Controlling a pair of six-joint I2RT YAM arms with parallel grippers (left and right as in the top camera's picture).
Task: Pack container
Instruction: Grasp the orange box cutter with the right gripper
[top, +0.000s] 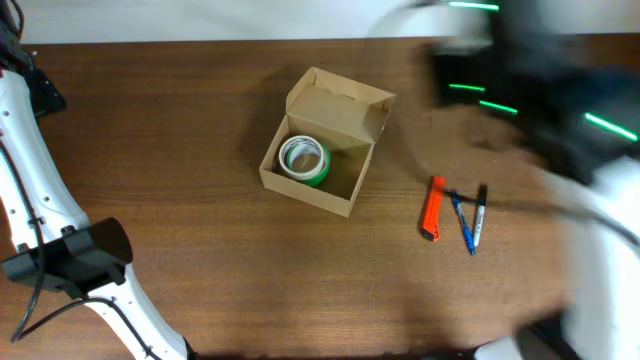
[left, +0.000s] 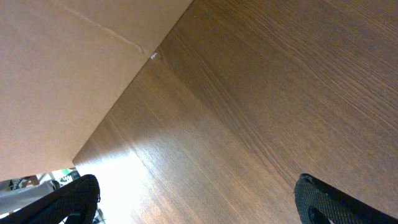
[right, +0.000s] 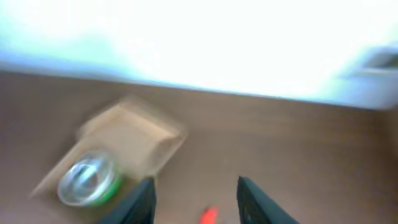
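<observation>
The container (top: 338, 108), a plain brown cardboard box, sits mid-table (top: 200, 120), its flap lid standing open and a green-edged tape roll (top: 304, 159) inside. The left gripper (left: 199, 203) is spread wide. The blurred right gripper (right: 196, 199) is parted and holds nothing.

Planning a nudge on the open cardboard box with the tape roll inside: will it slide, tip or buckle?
Probably slides rather than tips: the box sits low and flat on the table. Its thin walls and raised lid flap would likely flex if squeezed. The tape roll lies flat, so it should ride along.
</observation>
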